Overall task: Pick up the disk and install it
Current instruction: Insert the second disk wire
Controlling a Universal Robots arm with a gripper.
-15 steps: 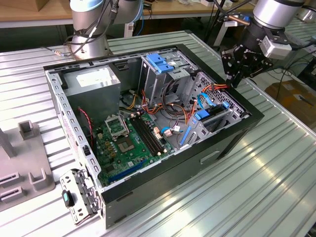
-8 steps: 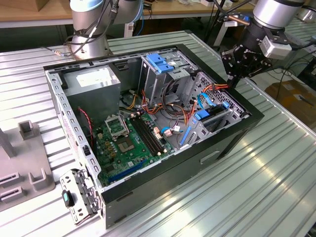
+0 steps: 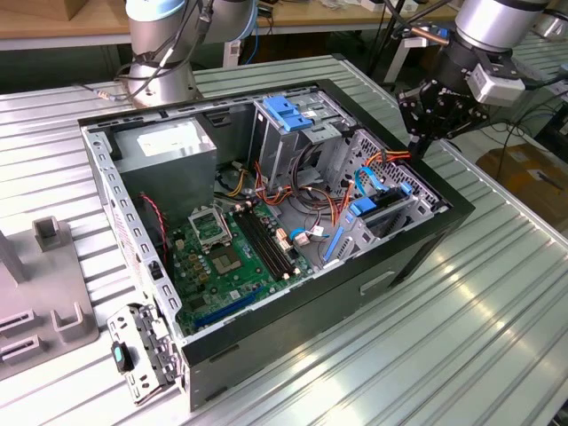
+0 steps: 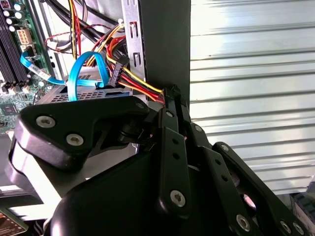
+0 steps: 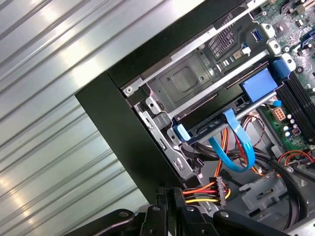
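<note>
In the exterior view, the open black desktop computer case (image 3: 266, 222) lay on its side on the ribbed metal desk (image 3: 497, 337). The flat metal disk with blue side rails (image 3: 388, 216) sat in the drive bay at the case's end toward the exterior view's right, its long axis pointing away from that end wall and a blue data cable (image 3: 366, 182) looping at it. The black gripper (image 3: 417, 142) hung over that corner of the case. Other benches and cables stood behind.

In the second wrist view, the gripper (image 4: 170, 96) was drawn narrow, a red, yellow and black wire bundle (image 4: 135, 81) reaching its tips.

In the first wrist view, the disk (image 5: 211, 120) lay in its bay.
</note>
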